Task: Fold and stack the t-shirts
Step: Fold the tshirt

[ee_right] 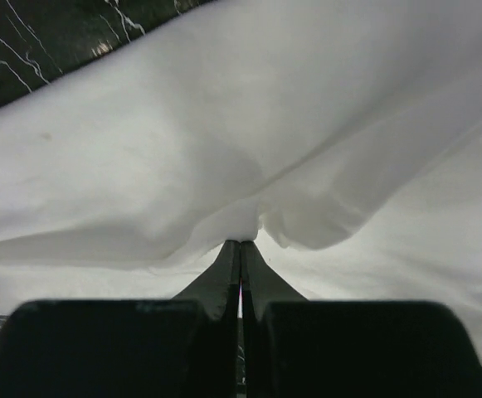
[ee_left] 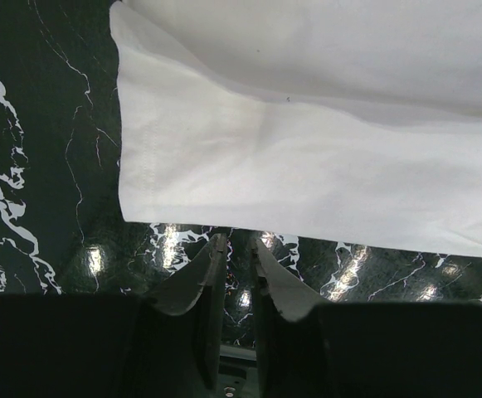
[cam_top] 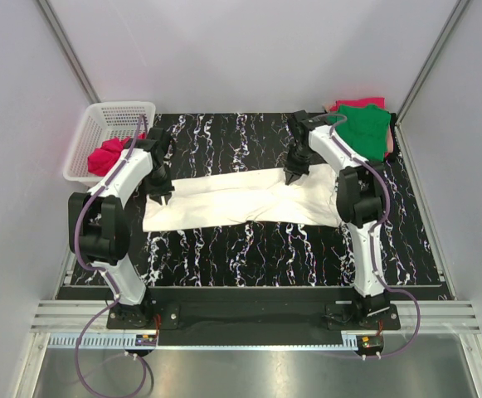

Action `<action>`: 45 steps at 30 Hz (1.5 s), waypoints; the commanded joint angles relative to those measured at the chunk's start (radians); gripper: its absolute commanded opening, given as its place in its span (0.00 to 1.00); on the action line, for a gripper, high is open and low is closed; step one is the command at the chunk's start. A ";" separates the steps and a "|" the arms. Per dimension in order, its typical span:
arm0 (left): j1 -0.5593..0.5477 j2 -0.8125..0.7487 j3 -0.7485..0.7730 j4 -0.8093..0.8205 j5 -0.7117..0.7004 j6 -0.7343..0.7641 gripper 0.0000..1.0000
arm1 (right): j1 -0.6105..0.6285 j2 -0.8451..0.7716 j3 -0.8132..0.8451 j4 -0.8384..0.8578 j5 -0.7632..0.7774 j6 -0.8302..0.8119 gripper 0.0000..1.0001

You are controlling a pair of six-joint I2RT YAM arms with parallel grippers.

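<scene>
At the far left I see a white plastic mesh basket (cam_top: 112, 124) with a crumpled pinkish-red t-shirt (cam_top: 106, 155) inside it. My left gripper (cam_top: 159, 197) hangs over the left end of the white cotton t-shirt (cam_top: 241, 199). On the left wrist camera the left gripper (ee_left: 239, 245) has its fingers a little apart with only tabletop showing between them. The hem of the white cotton t-shirt (ee_left: 307, 149) lies just beyond the tips, and I hold nothing there. The shirt lies across the middle of the tabletop as a long band, folded lengthwise. Toward its right end my right gripper (cam_top: 293, 178) is down on the cloth. On the right wrist camera the right gripper (ee_right: 241, 245) is pressed together, pinching a raised fold of the white cotton t-shirt (ee_right: 224, 124). A green t-shirt (cam_top: 363, 128) lies at the far right corner.
</scene>
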 commanded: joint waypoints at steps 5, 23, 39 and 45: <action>-0.001 -0.017 -0.006 0.019 -0.005 0.010 0.21 | 0.010 0.180 0.309 -0.119 0.084 -0.041 0.00; -0.012 -0.017 -0.026 0.028 0.062 0.007 0.21 | 0.009 0.163 0.412 -0.096 0.055 -0.110 0.31; -0.055 0.023 -0.038 0.045 0.079 0.003 0.22 | 0.010 -0.043 0.309 -0.215 0.078 -0.137 0.30; -0.053 0.014 -0.069 0.074 0.057 -0.013 0.23 | 0.009 -0.283 -0.099 -0.058 0.086 -0.005 0.18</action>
